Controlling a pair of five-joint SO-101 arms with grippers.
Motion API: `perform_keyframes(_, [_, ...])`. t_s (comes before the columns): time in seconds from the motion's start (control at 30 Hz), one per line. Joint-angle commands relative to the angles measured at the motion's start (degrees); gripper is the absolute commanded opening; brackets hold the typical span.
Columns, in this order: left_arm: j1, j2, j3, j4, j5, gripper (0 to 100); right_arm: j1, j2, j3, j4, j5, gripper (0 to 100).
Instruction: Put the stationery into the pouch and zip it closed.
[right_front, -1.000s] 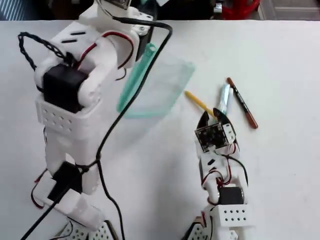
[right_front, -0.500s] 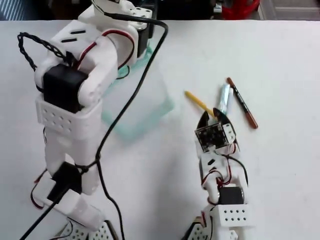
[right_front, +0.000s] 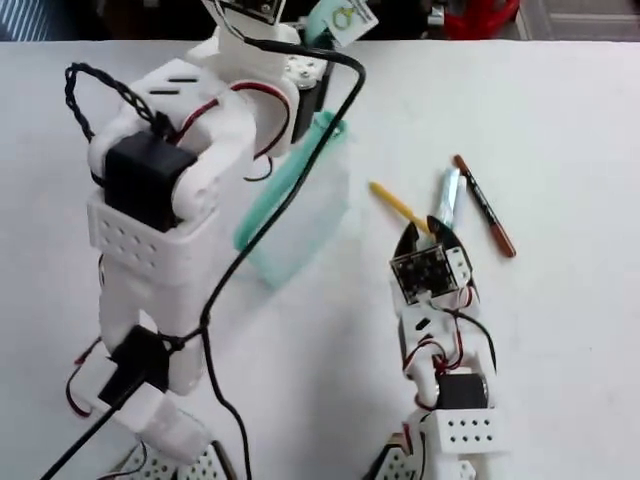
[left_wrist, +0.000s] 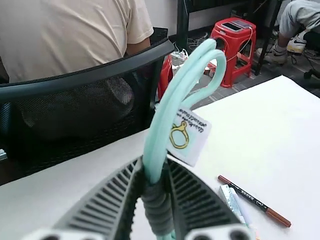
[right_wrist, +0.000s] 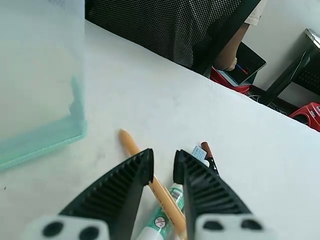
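Note:
My left gripper (left_wrist: 154, 172) is shut on the zipper edge of the translucent mint-green pouch (left_wrist: 175, 100), whose paper tag (left_wrist: 187, 135) dangles beside it. From above, the pouch (right_front: 300, 215) hangs tilted under the left arm, its lower corner at the table. A yellow pencil (right_front: 397, 205), a white-green tube (right_front: 449, 195) and a brown pen (right_front: 485, 205) lie together on the table. My right gripper (right_front: 427, 228) rests just short of them, narrowly open, with the pencil (right_wrist: 131, 142) and the tube (right_wrist: 167, 210) under its tips and nothing held.
The table (right_front: 560, 110) is a white sheet. A black mesh chair (left_wrist: 75, 105) stands past its far edge with a seated person behind it. Red stools (left_wrist: 235, 42) stand on the floor. The left arm's black cable (right_front: 270, 200) hangs in front of the pouch.
The left arm has shifted right and lifted the pouch's zipper edge higher, so the pouch swung to a different tilt. The right arm and the stationery stayed put.

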Motion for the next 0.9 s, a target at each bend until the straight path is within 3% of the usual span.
perform_keyframes(0.0, [-3.47,1.54,-0.18,-3.69,0.44,2,-0.4,-1.1,0.44,0.13,-0.35,12.4])
perform_keyframes(0.07, [-4.53,4.0,-0.44,-3.78,0.44,2,-1.27,-1.1,0.44,0.22,-1.58,19.4])
perform_keyframes(0.27, [-6.81,8.75,-0.7,-7.38,0.35,2,-5.41,-1.19,-0.53,2.51,-19.87,36.1])
perform_keyframes(0.4, [-10.42,9.19,-0.18,-10.99,-1.23,2,-7.08,-1.19,-5.27,10.68,-22.95,38.2])
perform_keyframes(0.57, [-12.18,9.1,-0.44,-8.62,-1.67,2,-11.21,-1.19,-14.33,27.03,-23.38,38.2])
perform_keyframes(0.87, [-5.05,6.2,-3.87,-4.92,-4.22,2,-21.23,-1.27,-27.87,40.31,-28.84,38.2])
